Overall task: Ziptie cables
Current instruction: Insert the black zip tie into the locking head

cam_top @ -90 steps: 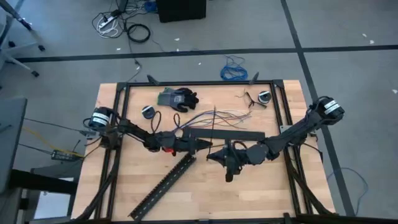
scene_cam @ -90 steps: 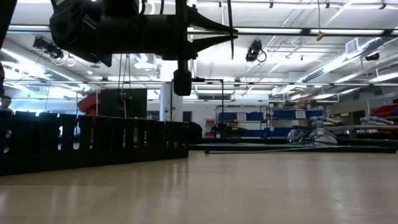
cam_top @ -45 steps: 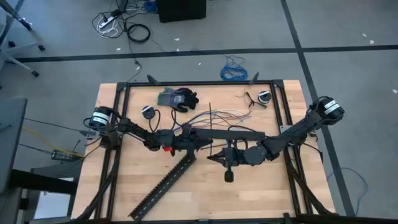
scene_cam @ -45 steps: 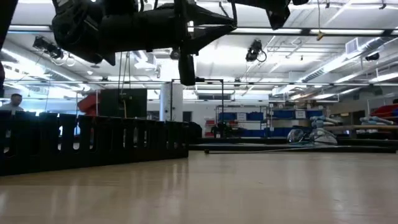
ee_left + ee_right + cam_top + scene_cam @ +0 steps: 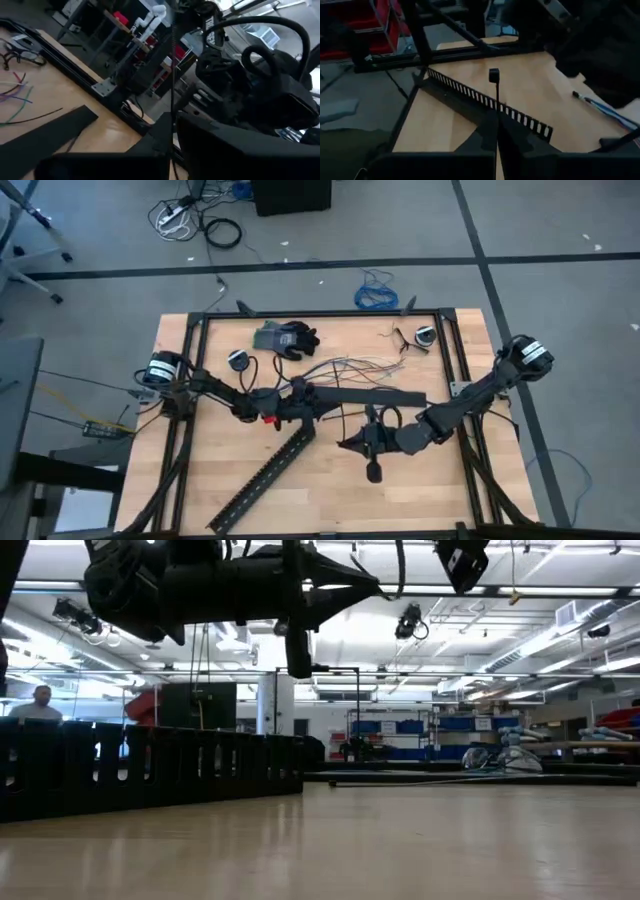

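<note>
The wooden counter point(image 5: 330, 480) is sitting on grey floor, a long black slotted rail lying across its near half. The cables point(image 5: 345, 366) are fanning out toward the right. The left claw point(image 5: 325, 399) and right claw point(image 5: 352, 444) are each pinching a thin black ziptie point(image 5: 495, 91).

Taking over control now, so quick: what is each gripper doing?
Left gripper: shut on a thin black zip tie.
Right gripper: shut on another zip tie.

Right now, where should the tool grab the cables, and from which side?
Take the cables at their left end, where the strands run together; toward the right they fan apart, so one pinch would likely miss some. Come straight down from above, since they lie flat on the table.
</note>
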Controlling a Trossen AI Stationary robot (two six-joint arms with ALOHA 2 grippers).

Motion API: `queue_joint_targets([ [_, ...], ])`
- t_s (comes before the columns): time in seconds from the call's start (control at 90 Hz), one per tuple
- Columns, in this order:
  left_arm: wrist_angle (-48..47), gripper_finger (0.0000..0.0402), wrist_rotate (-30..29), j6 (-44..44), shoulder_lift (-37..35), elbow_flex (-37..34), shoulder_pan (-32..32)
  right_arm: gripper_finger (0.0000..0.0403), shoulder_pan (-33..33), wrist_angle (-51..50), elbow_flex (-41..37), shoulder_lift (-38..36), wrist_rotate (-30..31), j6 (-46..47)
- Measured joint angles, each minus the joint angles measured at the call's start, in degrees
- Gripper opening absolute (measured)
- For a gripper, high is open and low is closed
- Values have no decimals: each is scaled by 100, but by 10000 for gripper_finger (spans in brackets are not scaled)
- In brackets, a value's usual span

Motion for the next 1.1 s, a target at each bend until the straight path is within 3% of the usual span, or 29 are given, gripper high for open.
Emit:
queue_joint_targets([
  [0.756,50,4,39,405,0,-2,72,0,-124,305,-2,307,-93,-88],
  [0.911,-330,25,328,-578,2,-2,134,0,24,305,-2,287,78,-1650],
  [1.1,-794,84,982,-1906,2,-2,270,0,359,266,-2,256,172,-3896],
])
